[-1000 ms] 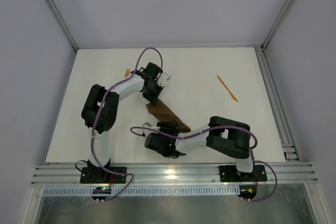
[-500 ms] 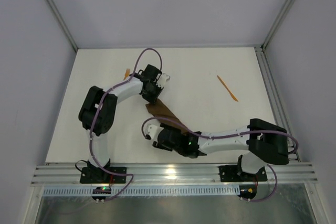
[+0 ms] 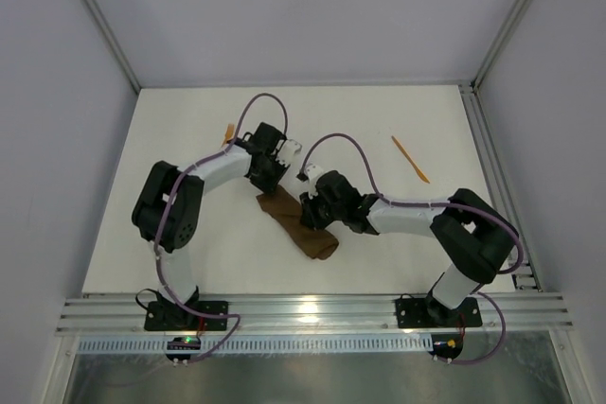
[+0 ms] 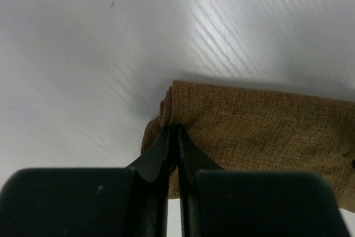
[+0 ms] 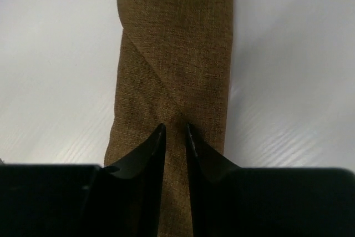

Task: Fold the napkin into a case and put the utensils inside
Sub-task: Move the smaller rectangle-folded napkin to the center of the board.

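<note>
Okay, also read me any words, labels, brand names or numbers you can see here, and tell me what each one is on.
None can be read. The dark brown folded cloth napkin, the thin orange plastic utensil and the white table top are plain, and the black and white robot arms show no legible marking.

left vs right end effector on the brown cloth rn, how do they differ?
The left end effector has fingers pressed shut, pinching one end of the folded dark brown fabric napkin; the right end effector shows a narrow gap between fingers, grip unclear. The left sits at the strip's far end; the right is over its middle, at a diagonal fold. Both are down at the same cloth.
</note>
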Controlling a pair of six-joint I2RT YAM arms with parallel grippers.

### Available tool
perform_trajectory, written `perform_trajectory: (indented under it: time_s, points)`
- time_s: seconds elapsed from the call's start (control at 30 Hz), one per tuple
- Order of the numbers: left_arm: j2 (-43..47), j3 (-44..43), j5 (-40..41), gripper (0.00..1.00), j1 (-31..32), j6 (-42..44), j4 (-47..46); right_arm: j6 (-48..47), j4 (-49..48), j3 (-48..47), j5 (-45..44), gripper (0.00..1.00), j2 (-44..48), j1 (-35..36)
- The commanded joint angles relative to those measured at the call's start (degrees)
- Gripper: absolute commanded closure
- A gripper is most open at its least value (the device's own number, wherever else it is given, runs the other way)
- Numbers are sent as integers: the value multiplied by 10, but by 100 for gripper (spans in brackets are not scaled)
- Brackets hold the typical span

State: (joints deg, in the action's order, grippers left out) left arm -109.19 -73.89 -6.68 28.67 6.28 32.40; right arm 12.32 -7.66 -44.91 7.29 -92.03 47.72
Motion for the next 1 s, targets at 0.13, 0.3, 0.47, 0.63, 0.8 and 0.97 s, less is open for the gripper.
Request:
perform_trajectory:
  time_s: [0.13,0.3,0.47,0.63,0.8,0.97]
  points:
    - [70,74,-3,94,-5,21,71,56,-31,19,10,80,-28,3]
    - [108,101,-18,89,-5,43,89,18,-11,4,-32,80,-36,3]
    - [141,123,-48,83,-4,77,105,-21,10,-52,-44,80,-67,3]
    - [178,145,-35,80,-4,86,92,-31,16,-99,-44,80,-98,-4]
    - [185,163,-24,80,-2,96,95,-14,27,-111,-40,73,-72,-21]
    - [187,172,-30,79,0,94,91,-8,68,-92,-61,68,21,-24]
